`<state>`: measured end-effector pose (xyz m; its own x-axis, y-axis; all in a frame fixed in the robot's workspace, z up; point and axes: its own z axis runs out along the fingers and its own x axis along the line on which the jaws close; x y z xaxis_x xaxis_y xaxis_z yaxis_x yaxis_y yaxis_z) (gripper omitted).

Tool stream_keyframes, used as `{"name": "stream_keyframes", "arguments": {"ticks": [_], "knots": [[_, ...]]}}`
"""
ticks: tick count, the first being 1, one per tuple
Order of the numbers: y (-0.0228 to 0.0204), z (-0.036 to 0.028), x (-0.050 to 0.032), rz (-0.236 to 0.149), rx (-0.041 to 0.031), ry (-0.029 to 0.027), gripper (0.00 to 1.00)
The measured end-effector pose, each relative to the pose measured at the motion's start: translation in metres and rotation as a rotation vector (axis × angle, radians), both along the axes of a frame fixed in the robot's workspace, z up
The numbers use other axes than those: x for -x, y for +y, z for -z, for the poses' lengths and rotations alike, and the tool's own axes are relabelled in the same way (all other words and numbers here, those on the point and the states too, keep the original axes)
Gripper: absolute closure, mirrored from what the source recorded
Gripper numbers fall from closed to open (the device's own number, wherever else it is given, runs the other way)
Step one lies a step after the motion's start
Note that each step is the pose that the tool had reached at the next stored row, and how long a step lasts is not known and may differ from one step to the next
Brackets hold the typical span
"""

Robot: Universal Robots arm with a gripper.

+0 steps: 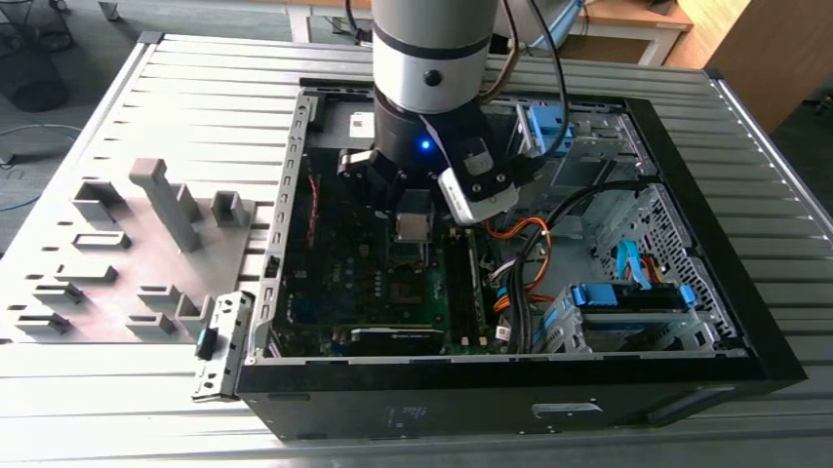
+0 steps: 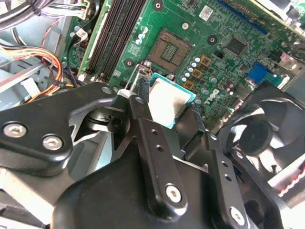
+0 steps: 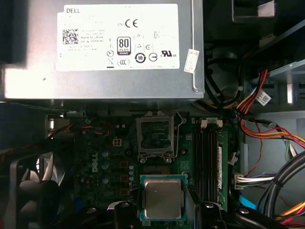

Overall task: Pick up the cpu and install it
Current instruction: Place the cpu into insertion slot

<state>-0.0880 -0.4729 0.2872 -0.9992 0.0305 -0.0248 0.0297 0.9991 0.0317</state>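
The cpu (image 3: 162, 198) is a small square chip with a silver-grey metal top and a green rim. My gripper (image 3: 162, 209) is shut on it, one black finger on each side. In the second wrist view the cpu (image 2: 171, 102) is tilted between the fingers (image 2: 143, 119), above the motherboard. The open, bare socket (image 3: 155, 133) lies a short way beyond the chip, with its metal frame up; the socket (image 2: 170, 47) also appears in the second wrist view. From the exterior view, my gripper (image 1: 414, 222) hangs inside the open computer case (image 1: 521, 390), over the middle of the green motherboard (image 1: 351, 283).
A grey power supply (image 3: 105, 47) fills the case end beyond the socket. A black fan (image 3: 33, 186) sits to one side, memory slots (image 3: 207, 152) and bundles of orange and red cables (image 3: 267, 124) to the other. Grey fixture blocks (image 1: 131, 253) stand at the exterior view's left.
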Motion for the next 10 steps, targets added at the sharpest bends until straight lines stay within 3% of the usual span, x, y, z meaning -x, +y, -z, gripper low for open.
{"name": "stream_keyframes", "arguments": {"ticks": [10], "knots": [[-0.0004,0.0176,0.0009,0.0,0.0,0.0001,0.53]]}}
